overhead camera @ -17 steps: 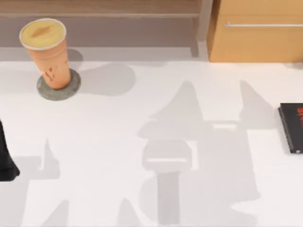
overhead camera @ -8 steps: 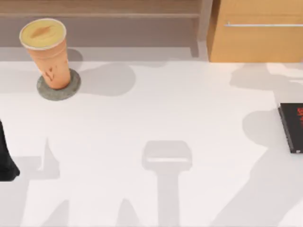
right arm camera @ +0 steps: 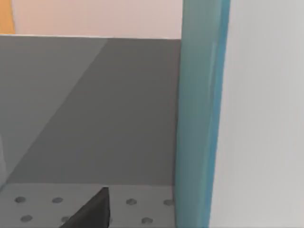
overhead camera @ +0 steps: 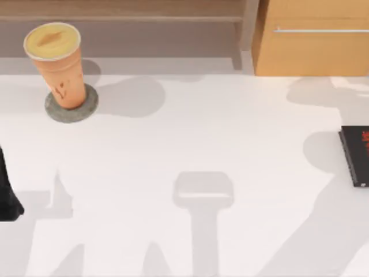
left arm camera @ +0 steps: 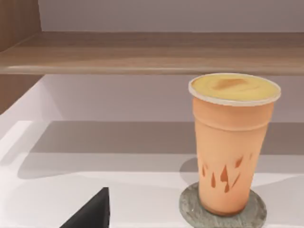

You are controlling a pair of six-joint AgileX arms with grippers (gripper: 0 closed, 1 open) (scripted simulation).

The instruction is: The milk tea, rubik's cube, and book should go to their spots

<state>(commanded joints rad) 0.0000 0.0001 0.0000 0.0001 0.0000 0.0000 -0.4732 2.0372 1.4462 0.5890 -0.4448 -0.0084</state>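
Close before my right arm's camera, the book (right arm camera: 199,114) stands upright on a dotted grey floor; whether that tool grips it I cannot tell. Far left on the counter (overhead camera: 190,138), the milk tea (overhead camera: 57,66) sits on its coaster (overhead camera: 89,104). Shelving the book seems underway; next, letting go cleanly.

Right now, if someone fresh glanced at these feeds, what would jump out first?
The milk tea stands upright on a round grey coaster at the table's far left, in front of a wooden shelf. A black book with red lettering lies at the right edge. In the right wrist view, a teal-blue book stands upright, very close.
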